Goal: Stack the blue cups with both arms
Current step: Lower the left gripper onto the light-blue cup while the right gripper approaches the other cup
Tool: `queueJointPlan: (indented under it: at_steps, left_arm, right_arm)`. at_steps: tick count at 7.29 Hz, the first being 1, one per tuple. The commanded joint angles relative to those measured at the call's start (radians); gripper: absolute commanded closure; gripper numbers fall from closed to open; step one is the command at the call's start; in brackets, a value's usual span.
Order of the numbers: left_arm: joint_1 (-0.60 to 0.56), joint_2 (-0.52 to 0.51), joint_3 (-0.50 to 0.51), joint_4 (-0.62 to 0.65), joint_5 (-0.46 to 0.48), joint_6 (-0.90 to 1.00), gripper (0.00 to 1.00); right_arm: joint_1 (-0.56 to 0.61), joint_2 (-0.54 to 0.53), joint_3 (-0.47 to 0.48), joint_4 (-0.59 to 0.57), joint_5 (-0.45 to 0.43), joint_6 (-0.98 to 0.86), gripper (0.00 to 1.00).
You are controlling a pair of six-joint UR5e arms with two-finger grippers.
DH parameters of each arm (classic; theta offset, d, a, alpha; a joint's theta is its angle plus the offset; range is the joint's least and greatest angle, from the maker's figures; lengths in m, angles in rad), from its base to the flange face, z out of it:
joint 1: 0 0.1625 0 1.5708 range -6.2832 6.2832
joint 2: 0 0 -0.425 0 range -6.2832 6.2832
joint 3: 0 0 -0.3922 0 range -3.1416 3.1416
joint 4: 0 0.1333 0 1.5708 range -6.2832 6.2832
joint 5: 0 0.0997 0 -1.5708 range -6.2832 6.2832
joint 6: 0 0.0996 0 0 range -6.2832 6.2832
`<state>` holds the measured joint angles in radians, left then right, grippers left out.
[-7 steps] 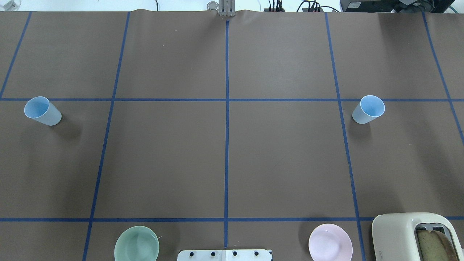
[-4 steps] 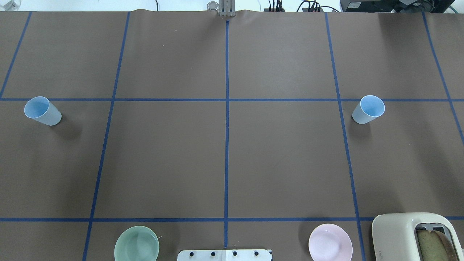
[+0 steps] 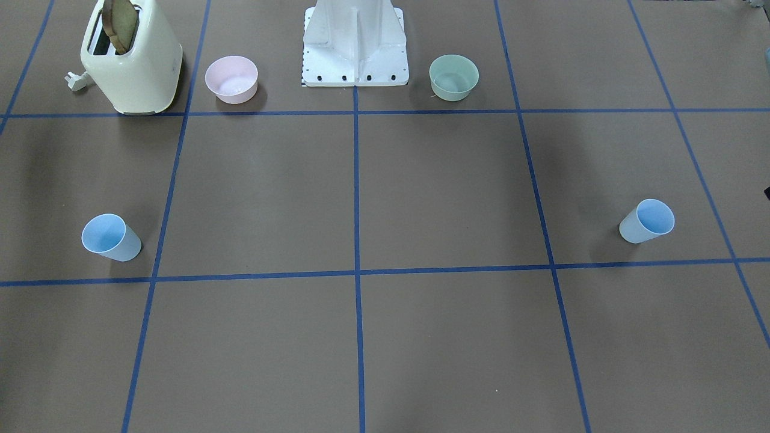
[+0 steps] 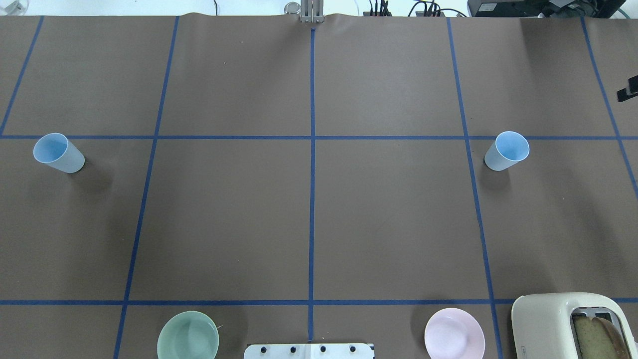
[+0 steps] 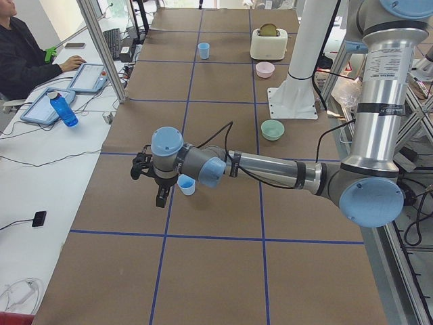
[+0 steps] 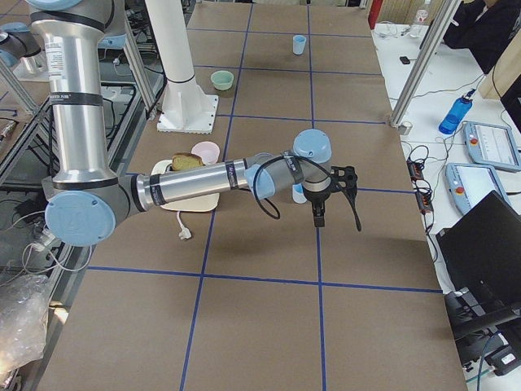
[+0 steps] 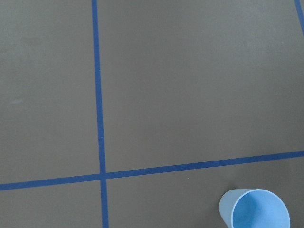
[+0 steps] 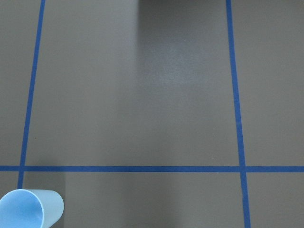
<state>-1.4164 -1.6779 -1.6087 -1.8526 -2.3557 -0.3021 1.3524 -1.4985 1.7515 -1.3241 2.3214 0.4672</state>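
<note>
Two light-blue cups stand upright on the brown table. The left cup (image 4: 59,153) is near the table's left end. It also shows in the front-facing view (image 3: 648,221) and low right in the left wrist view (image 7: 254,209). The right cup (image 4: 507,150) is near the right end and shows low left in the right wrist view (image 8: 31,209). My left gripper (image 5: 162,196) hangs fingers down just outboard of the left cup (image 5: 186,184). My right gripper (image 6: 318,216) hangs just outboard of the right cup (image 6: 299,194); a black bit of it shows at the overhead view's right edge (image 4: 629,89). I cannot tell whether either is open.
A green bowl (image 4: 188,335) and a pink bowl (image 4: 454,333) flank the white base pedestal (image 4: 309,350). A cream toaster (image 4: 553,324) with bread stands at the near right corner. Operators sit at desks beyond the table's far long side.
A black part of the right gripper has come into the overhead view at its right edge. Both cups stand where they were.
</note>
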Motion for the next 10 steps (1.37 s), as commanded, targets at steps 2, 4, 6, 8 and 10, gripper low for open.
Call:
queueJointPlan:
  at_steps: [2,4,6,8,10]
  left_arm:
    - [0.094,-0.039,0.020,-0.007,0.004,-0.067,0.02]
    - [0.149,-0.042,0.021,-0.016,0.065,-0.081,0.02]
    - [0.172,-0.043,0.056,-0.054,0.066,-0.084,0.02]
    - [0.194,-0.057,0.145,-0.149,0.066,-0.103,0.02]
    - [0.226,-0.052,0.176,-0.238,0.067,-0.165,0.02]
  right_arm:
    - [-0.150,0.057,-0.004,-0.004,-0.046,0.054,0.00]
    - [-0.154,0.023,0.003,0.003,-0.016,0.060,0.00]
    - [-0.154,-0.005,0.035,0.006,-0.020,0.065,0.00]
    - [-0.153,-0.002,0.052,0.006,-0.017,0.068,0.00]
    - [-0.153,-0.002,0.059,0.005,-0.017,0.068,0.00]
